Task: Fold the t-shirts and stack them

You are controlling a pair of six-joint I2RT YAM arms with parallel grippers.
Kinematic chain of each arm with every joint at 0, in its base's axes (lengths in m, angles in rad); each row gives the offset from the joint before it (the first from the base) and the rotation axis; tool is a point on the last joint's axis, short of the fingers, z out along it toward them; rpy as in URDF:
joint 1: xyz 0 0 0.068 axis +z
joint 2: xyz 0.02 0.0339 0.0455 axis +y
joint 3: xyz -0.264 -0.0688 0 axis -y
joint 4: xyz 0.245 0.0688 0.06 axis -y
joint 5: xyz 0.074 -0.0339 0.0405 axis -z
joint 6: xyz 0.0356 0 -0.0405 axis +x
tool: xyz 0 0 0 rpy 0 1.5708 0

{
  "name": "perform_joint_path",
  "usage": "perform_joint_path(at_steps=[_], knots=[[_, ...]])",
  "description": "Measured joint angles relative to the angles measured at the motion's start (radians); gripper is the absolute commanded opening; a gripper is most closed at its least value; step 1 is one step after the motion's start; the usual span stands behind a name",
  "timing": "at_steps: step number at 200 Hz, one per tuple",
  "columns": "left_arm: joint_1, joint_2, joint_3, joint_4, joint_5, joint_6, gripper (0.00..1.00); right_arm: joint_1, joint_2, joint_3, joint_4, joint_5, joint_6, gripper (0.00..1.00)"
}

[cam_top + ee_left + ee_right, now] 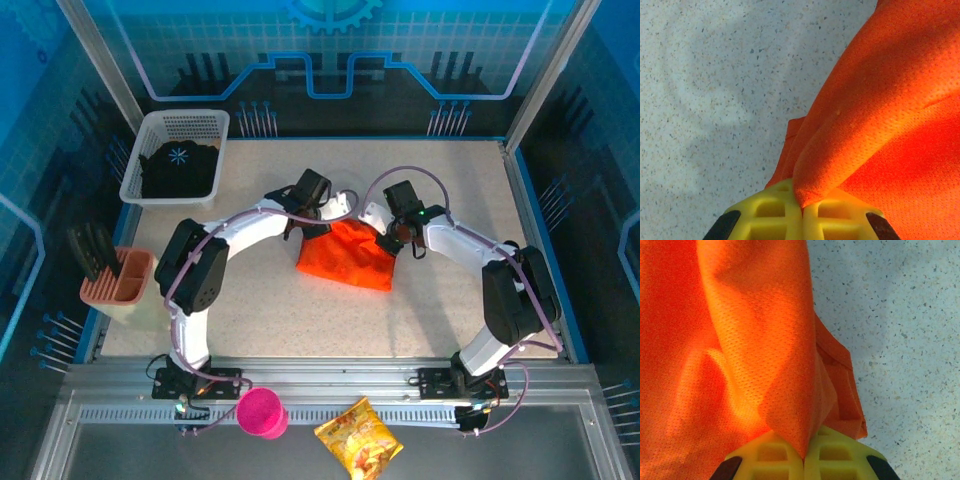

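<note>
- Left gripper (801, 214) is clenched on one corner of the orange t-shirt (350, 258).
- Right gripper (804, 455) pinches another corner.
- The shirt lies mid-table (300, 320).
- The black t-shirt (180, 172) sits in the white mesh basket (190, 118).

The left arm (232, 235) and right arm (462, 240) rise from their bases and bow inward toward each other, wrists tipped down. The left gripper (801, 210) has its yellow fingers pressed together on a fold of the orange t-shirt (880, 100). The right gripper (804, 455) pinches another fold likewise.
</note>
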Motion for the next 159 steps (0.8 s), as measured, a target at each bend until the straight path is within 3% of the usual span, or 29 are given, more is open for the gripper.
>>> perform_joint_path(at_steps=[58, 73, 92, 111, 134, 159], knots=[[0.021, 0.084, 0.021, 0.002, 0.026, -0.002, 0.01, 0.0, 0.101, 0.027, 0.003, 0.027, 0.035, 0.0], [0.024, 0.106, 0.029, 0.005, 0.035, -0.002, 0.12, 0.0, 0.121, 0.034, 0.005, 0.046, 0.055, 0.01], [0.026, 0.12, 0.037, 0.013, 0.041, -0.006, 0.49, 0.0, 0.137, 0.037, 0.011, 0.069, 0.082, 0.21], [0.03, 0.12, 0.037, 0.038, 0.042, -0.005, 0.74, -0.001, 0.142, 0.037, 0.011, 0.099, 0.113, 0.4], [0.034, 0.12, 0.027, 0.095, 0.031, -0.011, 0.81, -0.005, 0.142, 0.037, 0.021, 0.131, 0.126, 0.54], [0.037, 0.112, 0.008, 0.139, 0.0, -0.009, 0.82, -0.008, 0.142, 0.045, 0.035, 0.166, 0.145, 0.58]])
